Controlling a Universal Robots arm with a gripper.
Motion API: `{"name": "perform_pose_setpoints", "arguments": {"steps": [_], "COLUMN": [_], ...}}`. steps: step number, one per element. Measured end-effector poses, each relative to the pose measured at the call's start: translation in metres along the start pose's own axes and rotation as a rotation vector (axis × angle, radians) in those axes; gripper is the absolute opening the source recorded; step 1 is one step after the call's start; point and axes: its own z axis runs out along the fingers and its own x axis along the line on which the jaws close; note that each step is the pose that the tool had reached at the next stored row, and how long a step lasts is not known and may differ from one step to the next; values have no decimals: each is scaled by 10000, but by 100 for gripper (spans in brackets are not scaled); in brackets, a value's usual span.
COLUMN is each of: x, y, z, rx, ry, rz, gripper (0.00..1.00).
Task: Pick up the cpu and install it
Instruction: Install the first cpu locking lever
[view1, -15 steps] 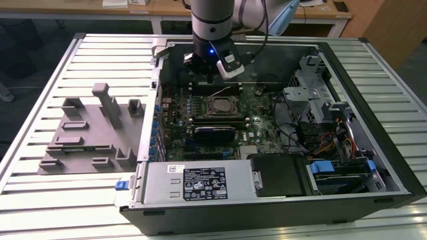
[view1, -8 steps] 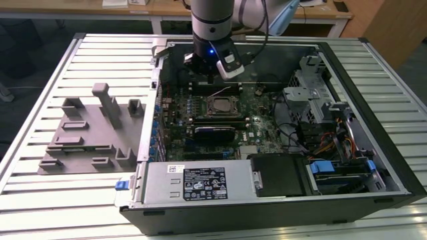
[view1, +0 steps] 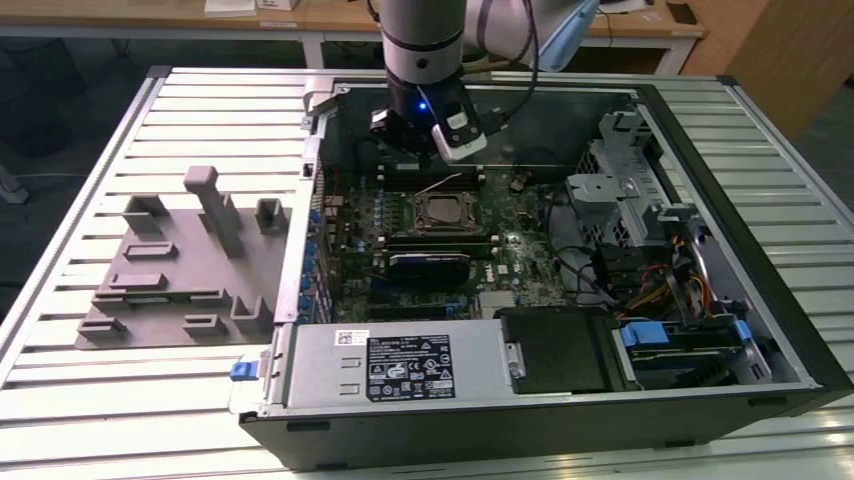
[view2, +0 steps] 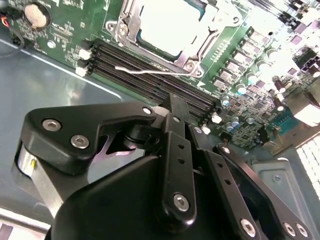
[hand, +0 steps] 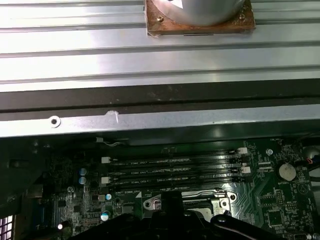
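Observation:
The cpu (view2: 170, 27) shows as a pale silver square lying flat inside the metal socket frame (view2: 192, 52) on the green motherboard; the exterior view shows that socket (view1: 442, 212) in the middle of the open computer case. A thin wire lever (view2: 142, 71) lies loose beside the frame, over the memory slots. My gripper (view1: 424, 142) hangs above the board just behind the socket, toward the case's back wall. Its black linkage (view2: 175, 105) is in front in both wrist views, and its tip (hand: 172, 202) stands near the socket's edge, apart from the cpu.
A grey fixture plate (view1: 180, 270) with upright blocks lies on the slatted table at the exterior view's left. A round metal part on a copper base (hand: 200, 17) rests on the slats beyond the case wall. Drive cages and cables (view1: 641, 230) crowd the case's right side.

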Motion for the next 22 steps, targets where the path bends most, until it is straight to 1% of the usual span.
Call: {"name": "perform_pose_setpoints", "arguments": {"steps": [4,7,9,12,14,17,22], "x": [1,2,2,-7,-21,-44,-95], "y": [-5,-9,-12,-15,-16,-14,-7], "z": [21,38,50,67,78,92,114], "rx": [76,140,189,258,323,468,770], "ry": [-171,-262,-310,-352,-373,-406,-471], "rz": [152,237,287,350,386,448,558], "gripper": [11,11,11,11,11,11,11]}}
